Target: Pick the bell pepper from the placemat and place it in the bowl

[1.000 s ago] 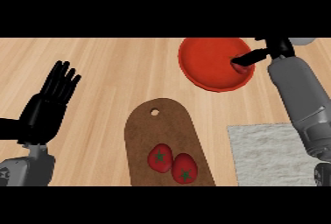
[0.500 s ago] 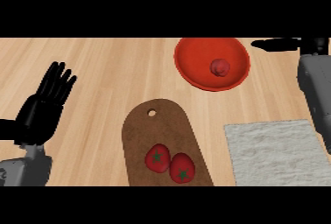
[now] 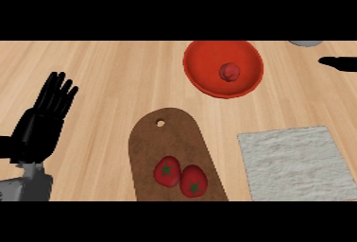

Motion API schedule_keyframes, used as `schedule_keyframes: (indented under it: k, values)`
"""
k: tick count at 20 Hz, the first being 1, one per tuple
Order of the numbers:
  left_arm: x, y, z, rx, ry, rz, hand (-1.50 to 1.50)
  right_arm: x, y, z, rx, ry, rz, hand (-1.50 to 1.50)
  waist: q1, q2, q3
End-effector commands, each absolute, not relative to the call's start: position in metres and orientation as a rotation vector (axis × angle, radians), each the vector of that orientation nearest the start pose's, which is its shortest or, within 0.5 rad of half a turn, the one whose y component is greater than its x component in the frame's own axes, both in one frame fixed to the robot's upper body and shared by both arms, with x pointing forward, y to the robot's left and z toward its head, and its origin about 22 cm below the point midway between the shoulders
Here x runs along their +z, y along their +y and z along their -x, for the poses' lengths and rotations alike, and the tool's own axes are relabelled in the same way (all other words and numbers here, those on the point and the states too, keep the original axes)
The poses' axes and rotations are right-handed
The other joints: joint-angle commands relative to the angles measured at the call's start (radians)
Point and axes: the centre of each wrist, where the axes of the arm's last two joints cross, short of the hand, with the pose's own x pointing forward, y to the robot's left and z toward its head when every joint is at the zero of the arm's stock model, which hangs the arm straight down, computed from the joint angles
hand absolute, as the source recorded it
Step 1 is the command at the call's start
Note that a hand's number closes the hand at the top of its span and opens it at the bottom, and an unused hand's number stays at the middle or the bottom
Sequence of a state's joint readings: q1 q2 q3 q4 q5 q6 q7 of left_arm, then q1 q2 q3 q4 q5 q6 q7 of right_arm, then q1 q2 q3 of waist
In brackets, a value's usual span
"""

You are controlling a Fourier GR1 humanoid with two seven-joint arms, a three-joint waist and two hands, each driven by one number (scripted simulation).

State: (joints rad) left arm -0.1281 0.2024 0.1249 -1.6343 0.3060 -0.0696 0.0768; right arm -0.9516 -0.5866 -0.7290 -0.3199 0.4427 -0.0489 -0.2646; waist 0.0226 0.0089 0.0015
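Bell pepper (image 3: 229,72) sitting inside the red bowl (image 3: 202,73), top centre on the bench (image 3: 105,75); placemat (image 3: 293,163) bare, so placing looks done. Left hand (image 3: 43,124) resting near left, fingers straight and apart. Right hand (image 3: 340,63) barely visible at far right edge, fingers impossible to judge.

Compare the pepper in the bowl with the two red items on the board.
The pepper is one dull reddish piece lying in the red bowl; the tomatoes are two, side by side on the wooden board. The tomatoes are brighter red with green stem marks; no green shows on the pepper. The pepper looks smaller. Both are roundish and red, and no hand touches either.
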Motion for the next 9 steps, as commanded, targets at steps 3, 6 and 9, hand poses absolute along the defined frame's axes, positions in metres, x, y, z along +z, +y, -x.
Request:
schedule_keyframes:
  k: [3, 6, 9]
  values:
    - [0.055, 0.301, -0.269, 0.073, -1.684, 0.108, 0.00, 0.107, -0.488, -0.358, -0.060, -1.549, 0.605, -1.50, -0.019, -0.006, -0.001]
    - [0.044, 0.301, -0.257, 0.077, -1.708, 0.098, 0.00, 0.100, -0.511, -0.335, -0.085, -1.555, 0.570, -1.50, -0.009, -0.003, 0.000]
    - [0.072, 0.290, -0.273, 0.056, -1.701, 0.097, 0.00, 0.094, -0.534, -0.310, -0.051, -1.539, 0.565, -1.50, -0.007, -0.001, 0.001]
